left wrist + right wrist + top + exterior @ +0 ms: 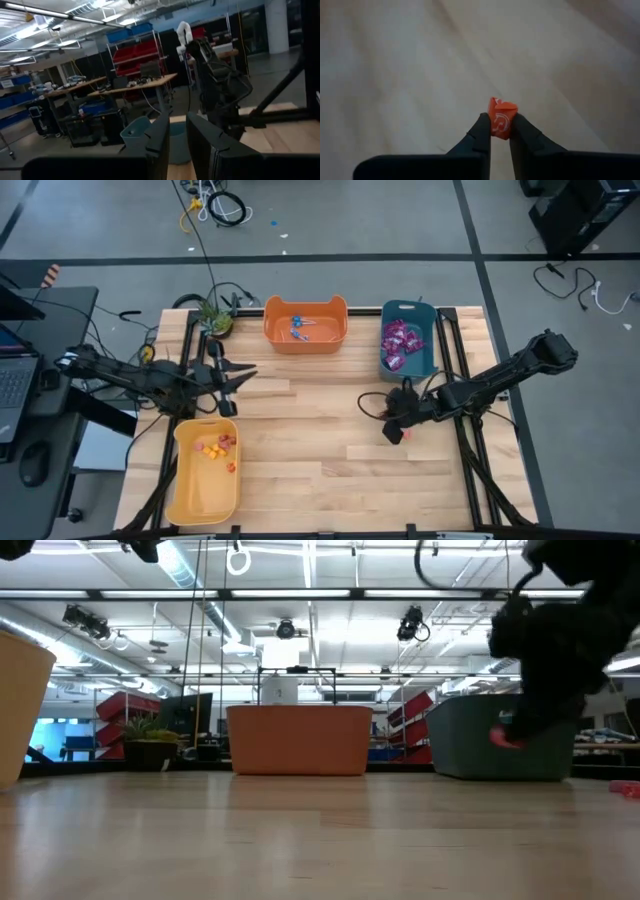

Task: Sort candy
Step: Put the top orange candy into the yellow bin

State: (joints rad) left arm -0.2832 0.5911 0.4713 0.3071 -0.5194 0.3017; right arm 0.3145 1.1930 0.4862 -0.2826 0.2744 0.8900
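Where bare table (300, 480) spreads, right gripper (500, 131) clamping red candy (501, 117).

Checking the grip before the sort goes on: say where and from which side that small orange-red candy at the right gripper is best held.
Grip the orange-red candy across its middle, from above. It is a small crumpled wrapped lump with no stick or handle. The right gripper already pinches it that way between its fingertips, above bare wooden table.

Three bins (305, 338), two arms (500, 380), perhaps five orange candies (215, 448).
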